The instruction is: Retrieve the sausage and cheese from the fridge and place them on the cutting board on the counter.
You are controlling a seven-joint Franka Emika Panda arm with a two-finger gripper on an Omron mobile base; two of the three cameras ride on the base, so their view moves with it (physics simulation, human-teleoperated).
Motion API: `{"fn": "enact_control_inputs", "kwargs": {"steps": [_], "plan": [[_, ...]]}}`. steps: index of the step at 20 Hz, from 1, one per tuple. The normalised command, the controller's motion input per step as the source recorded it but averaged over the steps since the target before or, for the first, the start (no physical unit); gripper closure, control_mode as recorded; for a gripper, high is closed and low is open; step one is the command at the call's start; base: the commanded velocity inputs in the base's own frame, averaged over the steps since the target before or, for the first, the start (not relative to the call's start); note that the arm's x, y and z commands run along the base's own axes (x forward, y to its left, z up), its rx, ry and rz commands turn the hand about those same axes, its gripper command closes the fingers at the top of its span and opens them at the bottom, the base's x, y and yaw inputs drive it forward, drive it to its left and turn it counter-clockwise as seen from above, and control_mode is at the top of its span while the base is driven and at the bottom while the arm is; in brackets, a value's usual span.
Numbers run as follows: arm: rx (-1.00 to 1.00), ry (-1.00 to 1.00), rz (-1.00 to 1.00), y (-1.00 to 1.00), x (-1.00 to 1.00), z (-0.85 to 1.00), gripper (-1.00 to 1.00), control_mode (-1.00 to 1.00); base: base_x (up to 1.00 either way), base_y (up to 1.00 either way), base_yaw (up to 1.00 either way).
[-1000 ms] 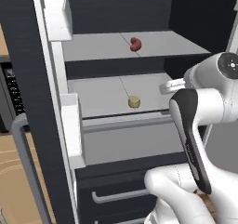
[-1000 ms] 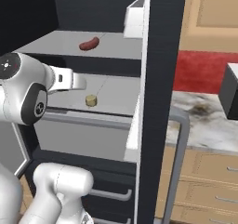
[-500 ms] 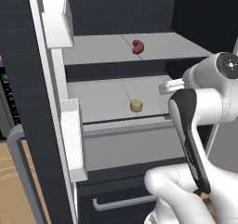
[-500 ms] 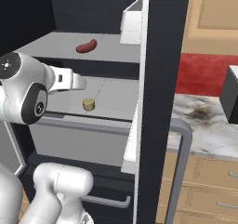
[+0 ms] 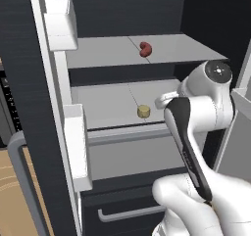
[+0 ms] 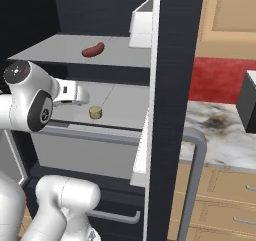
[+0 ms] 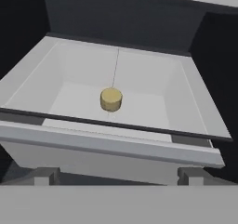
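Note:
The fridge stands open. On its upper shelf lies the reddish-brown sausage. One shelf lower, the pale yellow cheese rests above a light grey bin. My gripper is open and empty, just outside the shelf's front lip and aimed at the cheese, with a gap between them. From the base views, the white hand reaches toward the cheese shelf. The marble counter runs to the right of the fridge. The cutting board is out of view.
White door bins hang on the left door. The right door's black edge and grey bar handle stand close to the arm's right. Below the shelves is a black drawer with a handle. A dark appliance sits on the counter.
The whole picture has shifted a little, so the base has moved slightly. The arm has moved a little closer to the cheese shelf, and the gripper stays open.

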Motion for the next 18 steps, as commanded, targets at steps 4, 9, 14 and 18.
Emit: {"fn": "enact_control_inputs", "kwargs": {"steps": [4,9,14,18], "plan": [[0.00,0.15,0.02,0.11,0.20,-0.40,-1.00,-1.00,0.00,0.00,0.00],[0.03,0.14,0.00,0.08,0.43,-0.43,-1.00,-1.00,0.00,0.00,0.00],[0.08,0.12,0.00,0.00,0.61,-0.34,-1.00,-1.00,0.00,0.00,0.00],[0.00,0.00,0.00,0.00,0.43,-0.54,-1.00,-1.00,0.00,0.00,0.00]]}}
